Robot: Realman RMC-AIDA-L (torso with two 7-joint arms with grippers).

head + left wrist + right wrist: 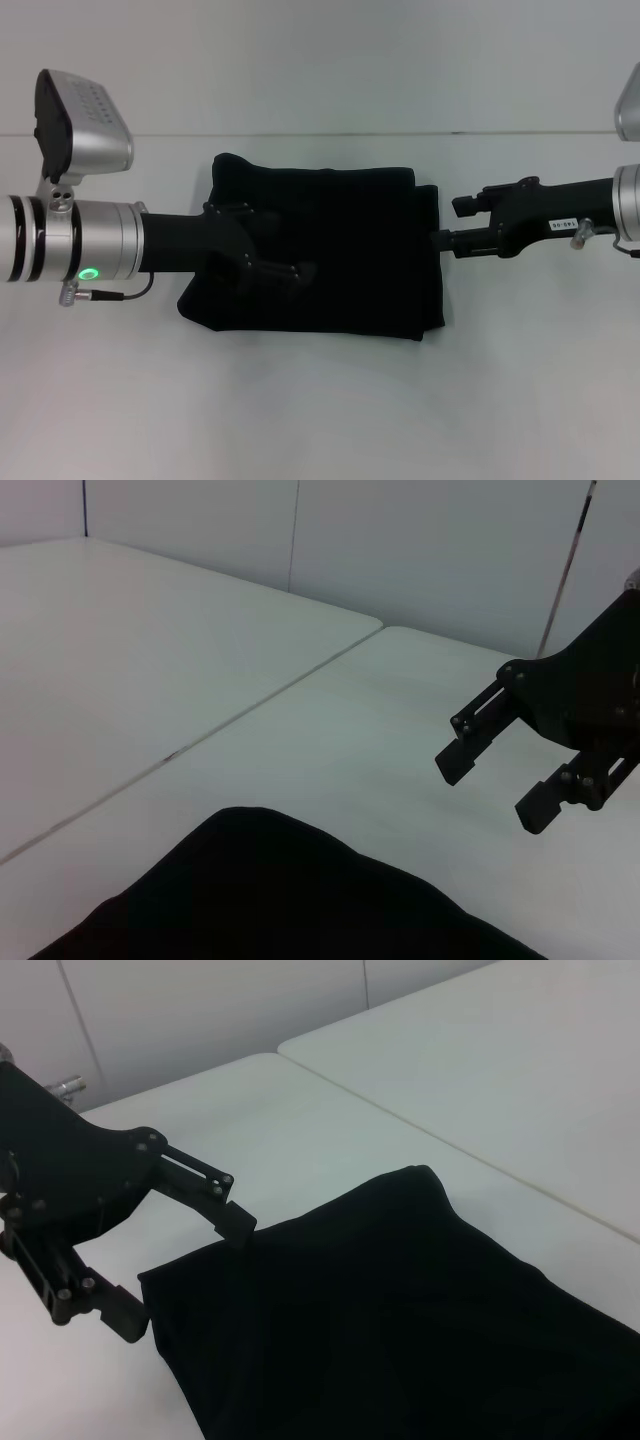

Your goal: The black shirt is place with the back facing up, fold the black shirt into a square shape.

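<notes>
The black shirt [350, 250] lies folded into a rough rectangle in the middle of the white table; it also shows in the left wrist view [280, 900] and the right wrist view [400, 1310]. My left gripper [265, 250] reaches in from the left over the shirt's left part. In the right wrist view it [185, 1270] stands open at the shirt's edge and holds nothing. My right gripper [452, 222] is just off the shirt's right edge. The left wrist view shows it [495, 790] open and empty above the bare table.
The white table [320, 420] extends around the shirt on all sides. A seam between two tabletops [200, 740] runs behind the shirt. A pale wall [320, 60] stands at the back.
</notes>
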